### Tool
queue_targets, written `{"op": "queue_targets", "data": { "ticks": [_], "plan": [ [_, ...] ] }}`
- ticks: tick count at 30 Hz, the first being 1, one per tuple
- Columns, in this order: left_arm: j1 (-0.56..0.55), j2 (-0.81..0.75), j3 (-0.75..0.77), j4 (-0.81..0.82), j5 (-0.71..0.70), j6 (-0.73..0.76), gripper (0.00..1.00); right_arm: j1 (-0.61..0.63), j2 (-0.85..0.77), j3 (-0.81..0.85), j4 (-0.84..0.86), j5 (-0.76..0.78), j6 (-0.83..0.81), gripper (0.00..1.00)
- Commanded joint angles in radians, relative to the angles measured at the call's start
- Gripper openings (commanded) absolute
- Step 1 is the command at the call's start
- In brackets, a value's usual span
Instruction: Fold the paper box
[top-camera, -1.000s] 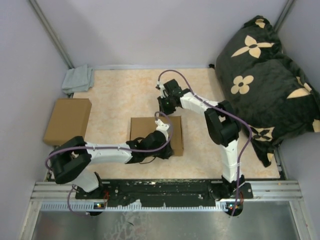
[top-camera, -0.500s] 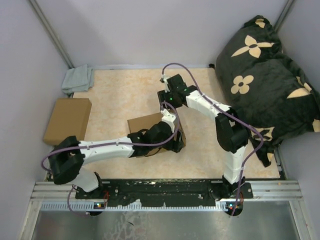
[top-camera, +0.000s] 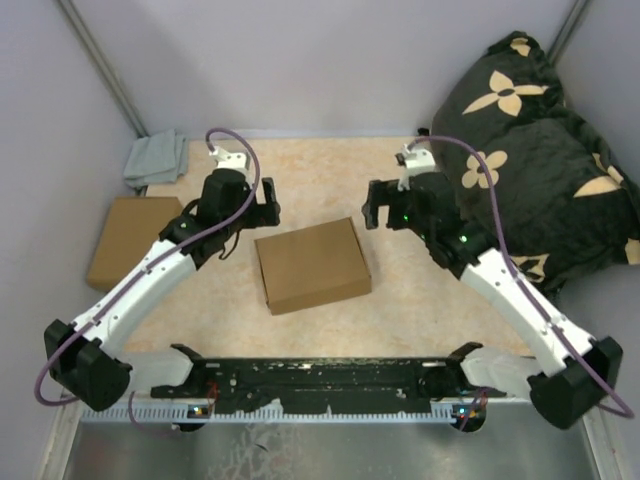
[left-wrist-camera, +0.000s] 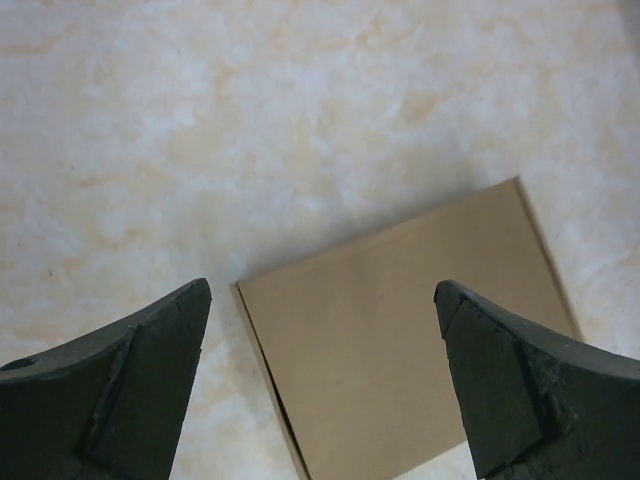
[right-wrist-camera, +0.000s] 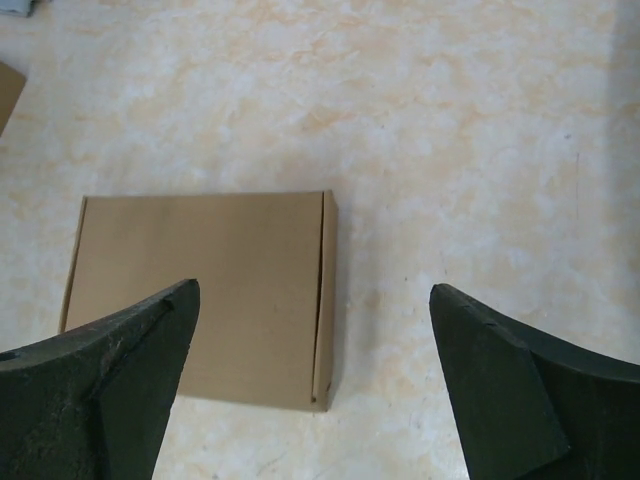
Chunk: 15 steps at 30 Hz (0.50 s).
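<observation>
The paper box (top-camera: 311, 265) lies closed and flat on the table's middle, a shallow brown mailer turned slightly askew. My left gripper (top-camera: 264, 208) hovers off its far left corner, open and empty. My right gripper (top-camera: 374, 207) hovers off its far right corner, also open and empty. In the left wrist view the paper box (left-wrist-camera: 400, 340) shows below, between the spread black fingers (left-wrist-camera: 120, 390) of the left gripper (left-wrist-camera: 320, 290). In the right wrist view the paper box (right-wrist-camera: 200, 295) sits under the left finger of the right gripper (right-wrist-camera: 312, 288), its side seam facing right.
A plain brown cardboard box (top-camera: 135, 240) rests at the table's left edge. A grey cloth (top-camera: 157, 158) lies in the far left corner. A big dark pillow with tan flowers (top-camera: 530, 150) fills the right side. Grey walls close in the back and sides.
Both grippers have opened, let go of the paper box and swung back and apart, left arm to the left, right arm to the right. The box now lies closed and slightly rotated.
</observation>
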Motion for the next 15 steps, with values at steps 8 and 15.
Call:
{"op": "queue_targets", "data": {
  "ticks": [8,15],
  "plan": [
    [0.002,-0.182,-0.238,-0.087,-0.150,0.082,1.00,0.000,-0.280,-0.293,0.040,0.096,0.136,0.99],
    [0.001,-0.298,-0.341,-0.051,-0.103,0.088,1.00,0.000,-0.270,-0.359,0.088,0.086,0.200,0.99]
  ]
}}
